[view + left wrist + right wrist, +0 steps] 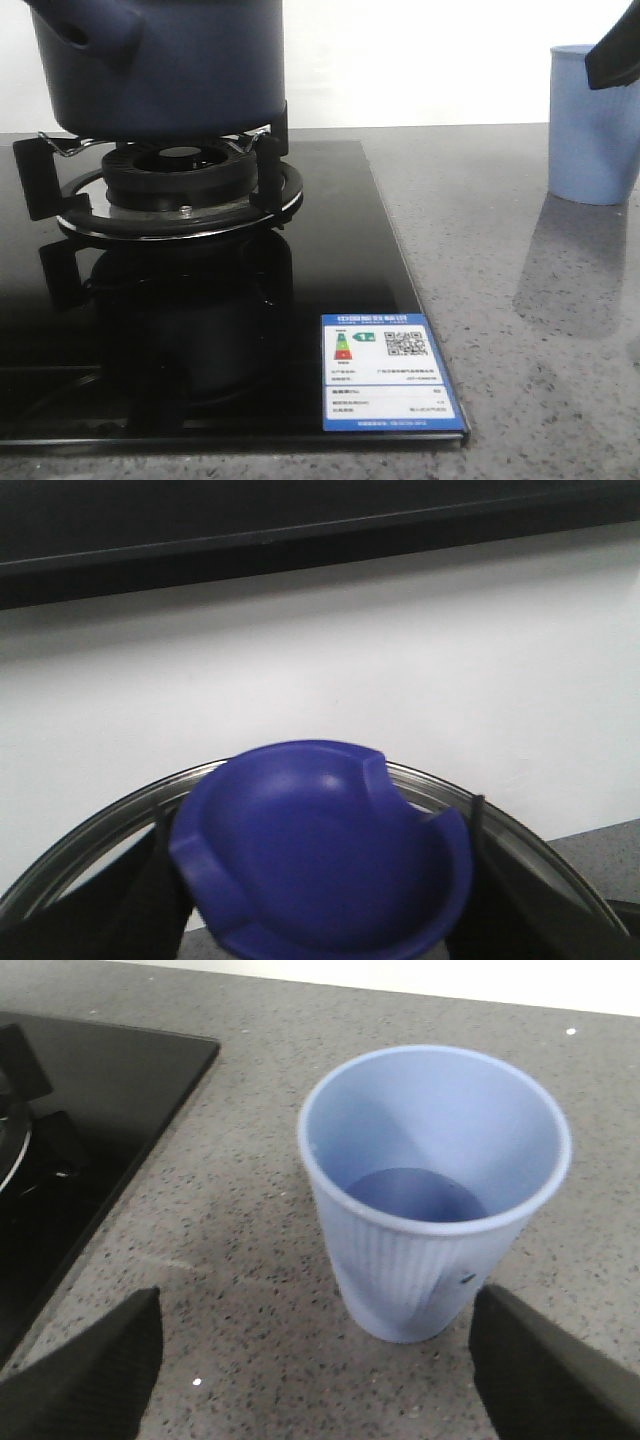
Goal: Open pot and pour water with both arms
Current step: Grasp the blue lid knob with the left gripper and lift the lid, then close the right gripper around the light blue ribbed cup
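Note:
The dark navy-blue pot (160, 60) stands on the burner's supports at the far left, its side nub (85, 30) pointing left; its top is cut off by the picture's edge. In the left wrist view my left gripper (320, 925) is shut on the lid's blue knob (320, 850), with the glass lid's metal rim (540, 830) around it. The pale blue ribbed cup (592, 125) stands upright on the counter at the right. My right gripper (315, 1380) is open, close by the top of the cup (435, 1190); one fingertip (615, 55) shows at the cup's rim.
A black glass hob (200, 330) with a ring burner (180, 170) fills the left. A blue-and-white energy label (390, 372) sits at its front right corner. Grey speckled counter (520, 300) lies between hob and cup. A white wall is behind.

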Robot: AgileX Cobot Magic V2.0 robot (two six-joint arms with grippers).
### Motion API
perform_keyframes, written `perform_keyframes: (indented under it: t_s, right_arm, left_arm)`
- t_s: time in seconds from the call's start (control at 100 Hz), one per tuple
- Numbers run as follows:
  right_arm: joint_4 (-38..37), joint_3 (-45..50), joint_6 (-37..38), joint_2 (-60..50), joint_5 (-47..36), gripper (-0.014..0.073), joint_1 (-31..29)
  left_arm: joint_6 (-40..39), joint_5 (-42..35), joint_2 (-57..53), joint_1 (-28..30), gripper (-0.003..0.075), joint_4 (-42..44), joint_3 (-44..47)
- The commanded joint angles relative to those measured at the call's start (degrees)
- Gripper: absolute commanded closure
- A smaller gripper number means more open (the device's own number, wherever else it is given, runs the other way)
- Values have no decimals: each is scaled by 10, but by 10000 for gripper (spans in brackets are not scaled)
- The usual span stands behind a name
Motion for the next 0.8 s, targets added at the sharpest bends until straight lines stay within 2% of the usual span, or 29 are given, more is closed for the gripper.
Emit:
perform_keyframes:
  t_s: [0.0,0.19,0.48,0.79]
  right_arm:
    - [7,-17,0,0,-56,27,-6]
    - [9,-7,0,25,-69,27,-7]
    - [44,71,0,35,-221,27,-7]
    - [37,73,0,50,-244,28,9]
  left_arm:
    - [-6,-14,-19,-1,372,-3,-19]
    - [-6,-14,-19,-1,372,-3,-19]
    - [-6,-14,-19,-1,372,-3,-19]
    - [-6,-14,-19,-1,372,-3,-19]
